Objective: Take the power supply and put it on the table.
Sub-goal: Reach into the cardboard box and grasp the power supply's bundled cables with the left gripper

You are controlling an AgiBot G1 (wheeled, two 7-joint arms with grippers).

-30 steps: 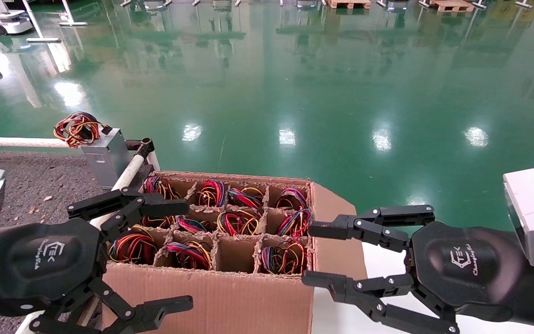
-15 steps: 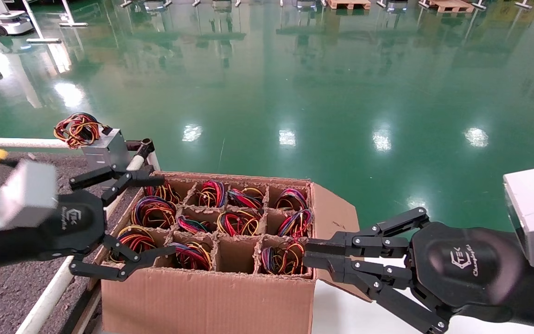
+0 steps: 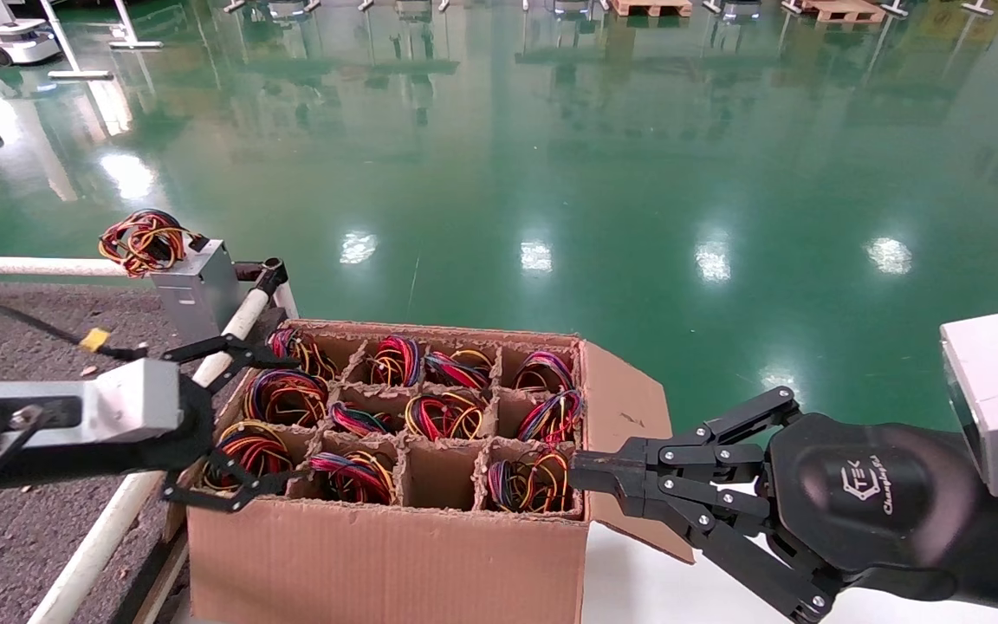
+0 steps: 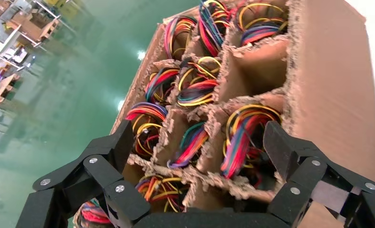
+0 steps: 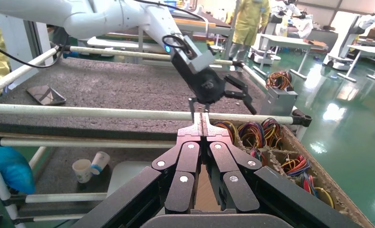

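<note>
My left gripper (image 3: 235,425) hovers, fingers spread, over the brown cardboard carton (image 3: 395,555) of wire coils. My right gripper (image 3: 581,475), pressed together, sits at its right edge.

Our two pincers are built alike. The right pincer (image 3: 590,472) has matte black linkage fingers joined with silver screw heads, set on a rounded black palm housing stamped with a white hexagonal logo and lettering. Behind it sits a pale grey, boxy wrist module. The left pincer (image 3: 235,425) has the same black links, a silver-grey block at its wrist, and a thin black cable bearing a small yellow tag. Our upper arm shells are glossy white.
</note>
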